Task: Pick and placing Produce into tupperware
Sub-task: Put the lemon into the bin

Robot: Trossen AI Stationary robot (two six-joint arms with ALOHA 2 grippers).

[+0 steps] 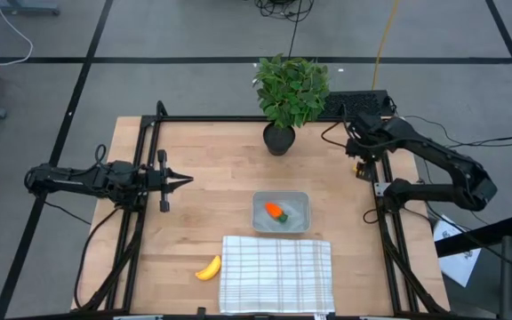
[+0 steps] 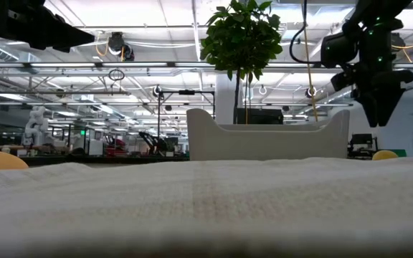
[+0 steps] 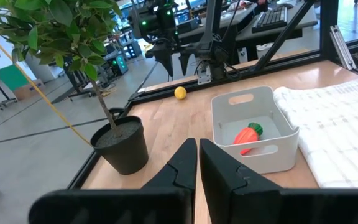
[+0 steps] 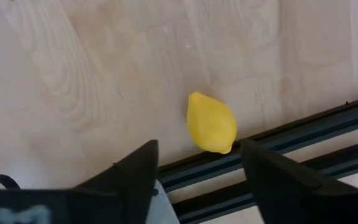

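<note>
Toward the desk's far right edge, hovering with fingers spread apart: right gripper (image 4: 194,168), poised directly over the small round yellow fruit (image 4: 211,122), not touching it. Lying on bare wood hard against the black frame rail (image 4: 278,146), that fruit, with the rail crowding one side. Waiting at the desk's left side, well apart from everything: left gripper (image 3: 197,163), fingers pressed together, pointing across toward the potted plant (image 1: 289,92). Standing at the far middle of the desk (image 1: 212,169), that leafy plant in its black pot, between the two arms. Sitting near the desk's centre, just beyond the white checked cloth (image 1: 276,273): tupperware (image 1: 281,212), holding one orange carrot (image 1: 276,212) with its green top. Lying beside the cloth's left edge near the front: one curved banana (image 1: 208,269). Counting three produce pieces in all, one inside, two still outside; one container, one cloth, one plant.
</note>
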